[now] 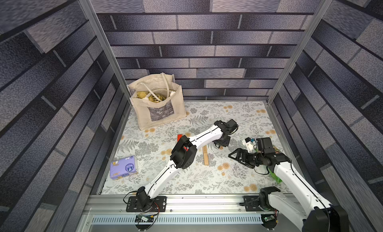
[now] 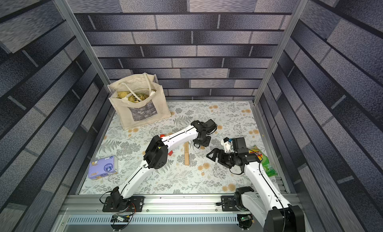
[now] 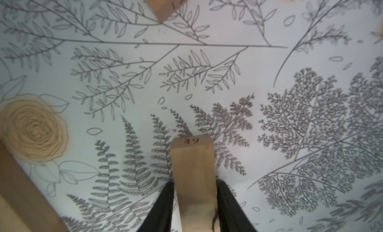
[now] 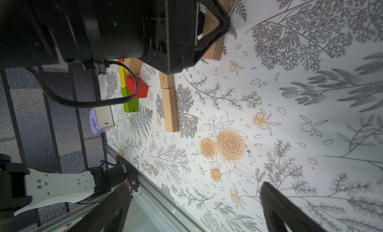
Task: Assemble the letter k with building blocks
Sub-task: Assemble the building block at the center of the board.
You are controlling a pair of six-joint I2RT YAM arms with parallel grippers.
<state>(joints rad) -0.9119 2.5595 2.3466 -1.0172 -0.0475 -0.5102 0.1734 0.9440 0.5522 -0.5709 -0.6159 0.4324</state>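
My left gripper (image 3: 194, 184) is closing on a plain wooden block (image 3: 192, 162) stamped 49, one black finger at each long side, low over the floral mat. In both top views that gripper (image 1: 222, 145) (image 2: 202, 145) points down, mid-table. Two plain blocks (image 1: 205, 156) (image 2: 186, 153) lie end to end just to its left. A red block (image 1: 179, 137) peeks from behind the left forearm. The right wrist view shows red (image 4: 137, 88), green (image 4: 129, 101) and yellow (image 4: 122, 74) blocks clustered beyond the plain pair (image 4: 170, 110). My right gripper (image 1: 238, 156) (image 4: 194, 189) stands open and empty to the right.
A canvas tote bag (image 1: 159, 104) stands at the back left. A purple tissue pack (image 1: 124, 167) lies at the front left. A green crisp packet (image 2: 267, 162) lies under the right arm by the right wall. An aluminium rail (image 1: 196, 202) borders the front.
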